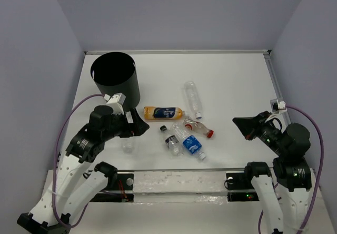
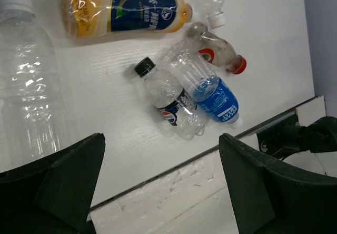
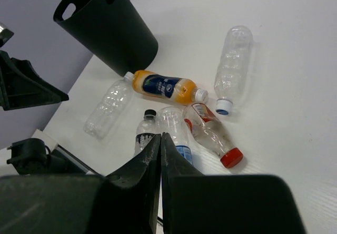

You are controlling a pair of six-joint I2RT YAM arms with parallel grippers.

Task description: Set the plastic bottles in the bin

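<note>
The left claw hangs spread wide above the smooth white bench, and the right claw is pressed together on nothing. Between them the plastic bottles lie on their sides, crinkled and clear, with the orange-liquid bottle nearest the bin. That matte black cylinder stands upright at far left, below pale lilac walls.

Plastic bottles lie flat (orange one nearest) beside the upright black bin.
</note>
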